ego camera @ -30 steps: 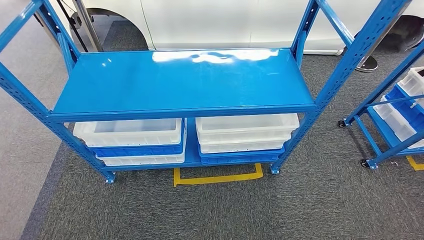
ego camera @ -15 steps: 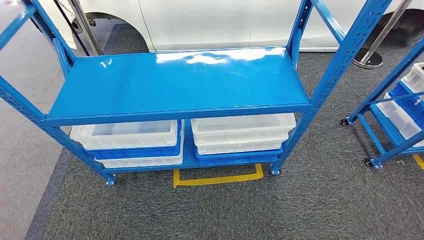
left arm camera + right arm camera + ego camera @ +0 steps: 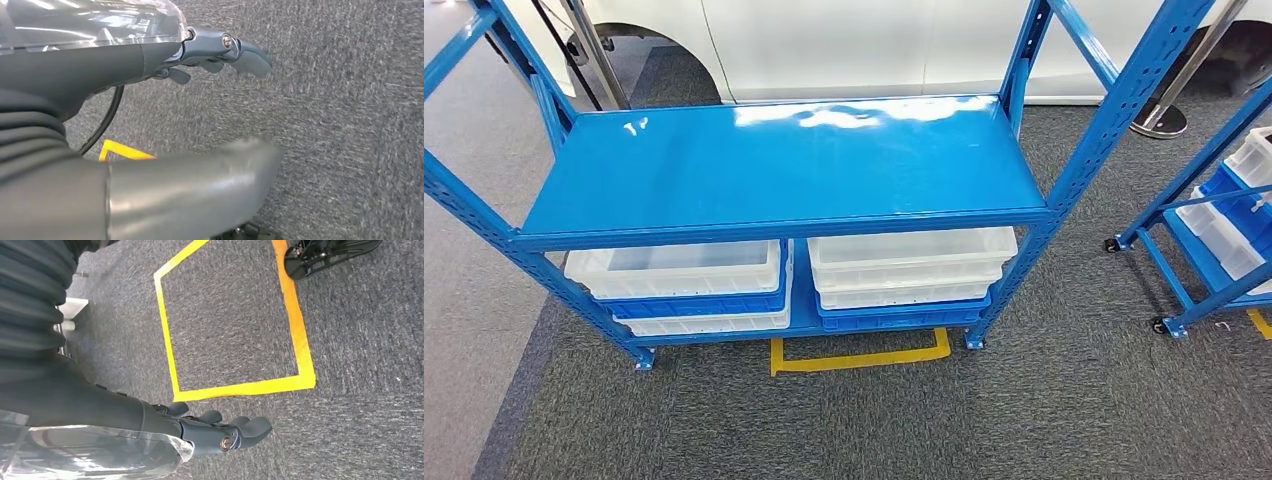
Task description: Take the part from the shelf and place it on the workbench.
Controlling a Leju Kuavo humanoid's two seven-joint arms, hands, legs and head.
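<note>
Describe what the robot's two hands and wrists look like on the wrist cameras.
Both look alike: the left hand and right hand have dark grey fingers with small silver screws, a clear glossy plastic shell over the back, and a grey ribbed cover at the wrist. The left shows a thick grey thumb and a thin black cable.

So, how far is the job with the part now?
No part is visible. The blue rack's top board is bare, with white and blue bins stacked below. The left hand and right hand hang over grey carpet, holding nothing. This fits two stages: walking up to fetch the part, or the part already put down elsewhere. What is left cannot be judged from here.
</note>
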